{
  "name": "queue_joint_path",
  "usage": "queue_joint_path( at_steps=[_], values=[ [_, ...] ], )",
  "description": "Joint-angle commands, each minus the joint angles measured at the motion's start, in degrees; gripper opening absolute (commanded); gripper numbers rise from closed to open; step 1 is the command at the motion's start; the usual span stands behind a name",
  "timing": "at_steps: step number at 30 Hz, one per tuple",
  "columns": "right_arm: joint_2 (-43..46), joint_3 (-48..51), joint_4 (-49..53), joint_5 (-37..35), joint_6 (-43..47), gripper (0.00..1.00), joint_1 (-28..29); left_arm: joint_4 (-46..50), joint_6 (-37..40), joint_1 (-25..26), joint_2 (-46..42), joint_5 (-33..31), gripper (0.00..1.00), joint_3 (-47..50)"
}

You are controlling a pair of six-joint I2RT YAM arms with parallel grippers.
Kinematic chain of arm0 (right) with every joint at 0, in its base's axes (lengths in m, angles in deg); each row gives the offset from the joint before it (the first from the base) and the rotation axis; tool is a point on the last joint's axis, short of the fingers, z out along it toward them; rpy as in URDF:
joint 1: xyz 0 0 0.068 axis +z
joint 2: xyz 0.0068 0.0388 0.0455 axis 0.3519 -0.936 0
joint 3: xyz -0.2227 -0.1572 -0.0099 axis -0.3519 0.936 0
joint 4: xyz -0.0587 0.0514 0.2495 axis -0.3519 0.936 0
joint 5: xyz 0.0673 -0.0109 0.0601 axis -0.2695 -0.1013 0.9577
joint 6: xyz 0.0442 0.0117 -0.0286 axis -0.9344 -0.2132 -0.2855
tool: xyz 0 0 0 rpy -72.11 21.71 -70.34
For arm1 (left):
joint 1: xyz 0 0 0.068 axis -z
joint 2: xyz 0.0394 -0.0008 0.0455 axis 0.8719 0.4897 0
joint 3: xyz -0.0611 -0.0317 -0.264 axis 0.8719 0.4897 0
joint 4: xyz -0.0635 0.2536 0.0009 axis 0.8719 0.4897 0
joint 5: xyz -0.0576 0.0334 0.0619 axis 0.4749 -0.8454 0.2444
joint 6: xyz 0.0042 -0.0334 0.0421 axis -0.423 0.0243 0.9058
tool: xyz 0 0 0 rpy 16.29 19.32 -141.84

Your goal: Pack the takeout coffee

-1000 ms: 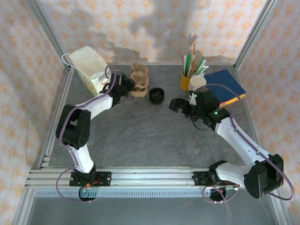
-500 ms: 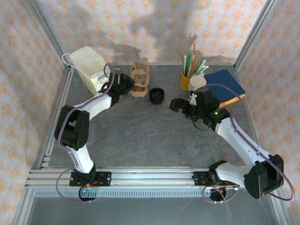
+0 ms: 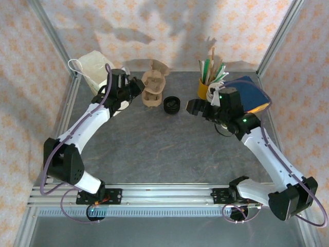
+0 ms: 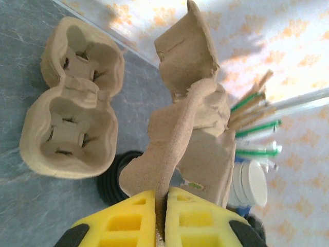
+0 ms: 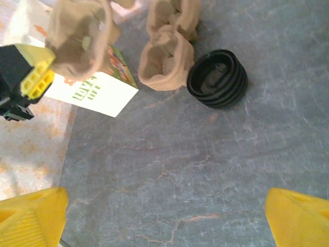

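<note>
Holding a cardboard tray [image 4: 180, 128] pinched between its jaws, left gripper [image 4: 160, 208] has packing barely begun; right gripper [image 5: 164, 216] spread wide, empty.

Same build on left arm [image 3: 85, 126] and right arm [image 3: 267, 154]: white link shells, black joint housings; thin purple cable running along each; black bases; small green light on right arm; gripper fingers [image 4: 128, 221] yellow plastic, with rectangular moulded pockets.

White cups [image 3: 221, 129], partly hidden, right of centre
</note>
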Motion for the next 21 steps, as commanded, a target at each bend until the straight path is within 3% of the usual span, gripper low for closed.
queue_joint_path(
  at_steps=[1, 5, 10, 16, 21],
  values=[
    [-1.0, -5.3, 2.3, 1.8, 4.6, 0.95, 0.5, 13.0, 9.5, 1.2, -2.7, 4.5, 0.11, -2.5],
    [-4.0, -11.4, 7.9, 1.0, 8.8, 0.92, 0.5, 20.3, 16.8, 2.1, -4.9, 9.2, 0.11, -3.7],
    [-6.3, -15.0, 8.0, 0.6, 11.1, 0.88, 3.1, 31.8, 23.4, 3.7, -7.2, 10.6, 0.10, -8.4],
    [-9.3, -16.6, 6.6, -2.2, 11.5, 0.88, 9.6, 33.6, 27.6, 3.8, -11.3, 17.0, 0.09, -9.0],
    [-11.4, -18.3, 7.1, -5.5, 12.1, 0.88, 13.2, 39.7, 33.2, 3.9, -11.4, 18.0, 0.08, -8.8]
  ],
)
